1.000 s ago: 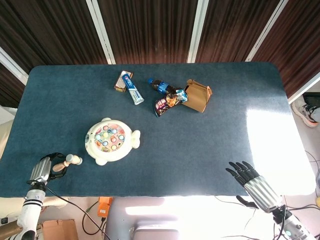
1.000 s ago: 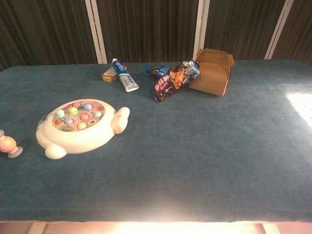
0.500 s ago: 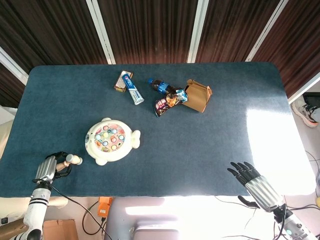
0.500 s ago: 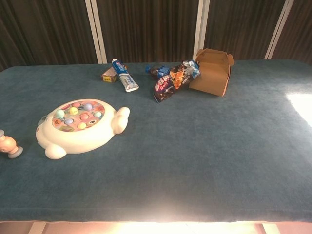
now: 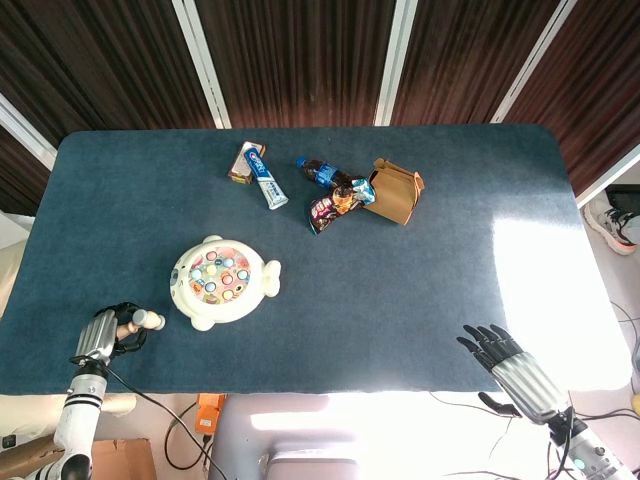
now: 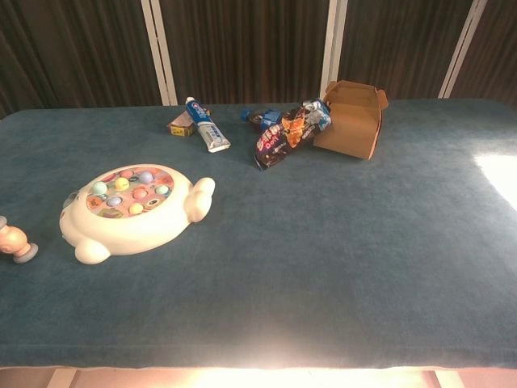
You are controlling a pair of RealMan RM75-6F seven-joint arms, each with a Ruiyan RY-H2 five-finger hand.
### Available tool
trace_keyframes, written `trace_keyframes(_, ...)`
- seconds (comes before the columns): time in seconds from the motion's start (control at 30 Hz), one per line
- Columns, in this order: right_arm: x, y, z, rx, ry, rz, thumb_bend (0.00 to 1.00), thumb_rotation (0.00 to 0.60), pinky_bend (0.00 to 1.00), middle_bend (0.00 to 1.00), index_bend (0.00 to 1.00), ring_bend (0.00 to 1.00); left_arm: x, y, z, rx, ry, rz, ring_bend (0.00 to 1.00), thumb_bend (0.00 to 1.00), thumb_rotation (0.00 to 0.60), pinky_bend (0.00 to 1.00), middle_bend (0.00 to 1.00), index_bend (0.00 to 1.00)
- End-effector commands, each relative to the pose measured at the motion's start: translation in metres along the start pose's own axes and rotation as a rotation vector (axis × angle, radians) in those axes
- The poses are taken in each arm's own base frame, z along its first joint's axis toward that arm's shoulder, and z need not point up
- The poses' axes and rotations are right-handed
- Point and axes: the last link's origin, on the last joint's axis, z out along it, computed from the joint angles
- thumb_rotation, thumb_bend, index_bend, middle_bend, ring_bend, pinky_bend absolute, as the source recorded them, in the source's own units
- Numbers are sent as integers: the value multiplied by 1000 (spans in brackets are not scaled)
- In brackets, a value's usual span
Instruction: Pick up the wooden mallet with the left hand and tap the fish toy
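Observation:
The wooden mallet (image 5: 143, 321) lies near the table's front left edge, its head pointing toward the fish toy (image 5: 222, 280). My left hand (image 5: 101, 336) has its fingers curled around the mallet's handle. The chest view shows only the mallet's head (image 6: 16, 242) at the far left edge, low on the table; the hand itself is out of that frame. The cream fish toy (image 6: 133, 210) with coloured fish on top sits just right of the mallet. My right hand (image 5: 508, 366) hovers at the front right edge, fingers spread, holding nothing.
At the back of the blue table (image 5: 400, 290) lie a toothpaste tube (image 5: 266, 179) on a small box, a dark bottle (image 5: 322, 175), a snack bag (image 5: 335, 205) and a brown cardboard box (image 5: 396, 191). A bright sun patch covers the right side.
My left hand has slid a little to the right, closer in around the mallet's handle. The mallet has not moved. The right hand has drawn back a touch.

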Motion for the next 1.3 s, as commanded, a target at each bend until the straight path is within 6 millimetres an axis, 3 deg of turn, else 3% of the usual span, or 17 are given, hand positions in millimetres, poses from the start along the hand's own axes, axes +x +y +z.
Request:
trace_keyframes(0.03,0,0,0,0,-2,-1,239,600,0,0,0,0,1,0,1,2,3,-2,248,374,600,206,376,448)
trace_keyframes(0.8,0,1,0,-13,-13,-5,238,600,0,0,0,0,1,-3,7,17,-3,-3,281,388,600,233,415,483)
trace_keyframes(1.3,0,2,-2,-23,-19,-5,239,600,0,0,0,0,0,-4,11,45,-10,-14,339,437,600,285,497,570)
